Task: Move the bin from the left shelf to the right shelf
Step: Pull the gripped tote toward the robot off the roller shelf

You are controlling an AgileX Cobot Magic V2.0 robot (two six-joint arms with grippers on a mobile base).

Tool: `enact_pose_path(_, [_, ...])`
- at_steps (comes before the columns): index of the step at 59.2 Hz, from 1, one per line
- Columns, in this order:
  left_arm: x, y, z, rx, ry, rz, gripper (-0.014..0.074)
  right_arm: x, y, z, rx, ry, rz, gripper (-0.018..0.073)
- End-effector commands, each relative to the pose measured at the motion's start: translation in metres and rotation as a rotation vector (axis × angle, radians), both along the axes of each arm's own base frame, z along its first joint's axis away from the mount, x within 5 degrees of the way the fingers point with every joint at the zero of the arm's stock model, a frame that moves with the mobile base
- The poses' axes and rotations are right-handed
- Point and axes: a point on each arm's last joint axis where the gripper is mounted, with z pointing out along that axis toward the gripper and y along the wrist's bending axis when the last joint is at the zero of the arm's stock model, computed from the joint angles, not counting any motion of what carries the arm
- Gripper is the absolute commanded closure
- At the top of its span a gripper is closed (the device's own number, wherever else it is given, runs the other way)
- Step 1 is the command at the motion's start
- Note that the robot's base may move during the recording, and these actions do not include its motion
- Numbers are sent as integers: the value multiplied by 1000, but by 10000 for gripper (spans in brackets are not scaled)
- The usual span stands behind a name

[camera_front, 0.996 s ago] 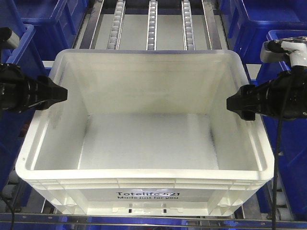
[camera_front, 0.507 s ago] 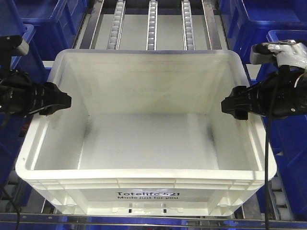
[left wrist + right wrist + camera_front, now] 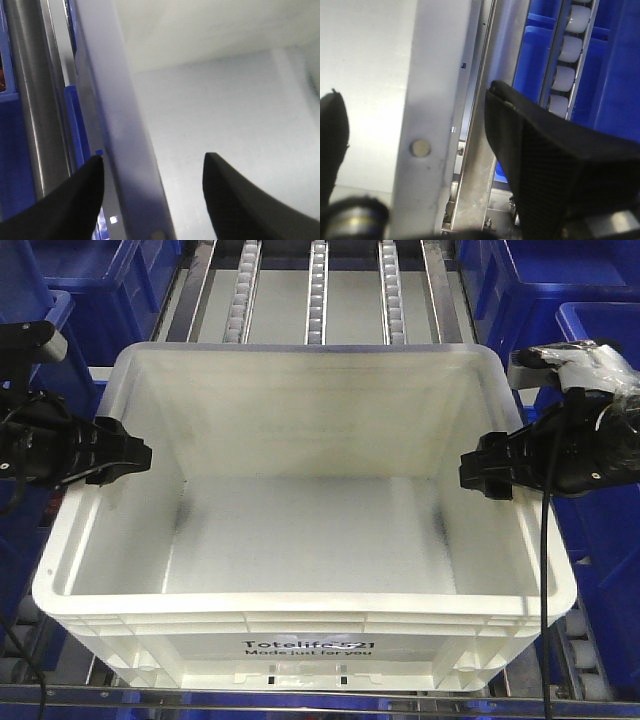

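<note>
Exterior front-facing view puts the white bin on a roller-lane shelf, its printed side toward the camera and dark blue crates flanking it. The left gripper and right gripper sit at opposite side walls near the rim, probably so that both arms can share a crate too wide for one. Each wrist view shows the jaws apart and straddling a wall: the left gripper has one finger outside and one over the interior, as does the right gripper, neither yet clamped. The bin looks like smooth, slightly translucent plastic with a ribbed rim and a finely textured floor. The roller tracks behind it are steel rails of small white wheels, which should let it slide easily.
</note>
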Motion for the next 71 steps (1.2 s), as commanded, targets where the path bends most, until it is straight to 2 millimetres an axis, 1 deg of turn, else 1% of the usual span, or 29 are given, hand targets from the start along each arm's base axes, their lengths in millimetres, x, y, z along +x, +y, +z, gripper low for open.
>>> enact_pose_path(1, [1,-2,21,-41,-93,23,185,2,0,18,19,-96,-8,62])
enact_pose_path(22, [1,-2,21,-42,-93,23,185,3,0,19,22,-111,-11,62])
enact_pose_path(38, [1,-2,21,-42,-93,24,185,9,1,9,12,-77,-9,64])
enact_pose_path(45, [1,-2,21,-42,-93,24,185,10,1,8,12,-73,-9,64])
enact_pose_path(50, [4,-2,17,-40,-80,24,185,10,1,8,11,-75,-9,64])
enact_pose_path(60, [9,-5,3,-34,1,7,185,10,1,8,11,-74,-9,64])
enact_pose_path(71, [9,-5,3,-35,0,9,185,10,1,8,10,-74,-8,64])
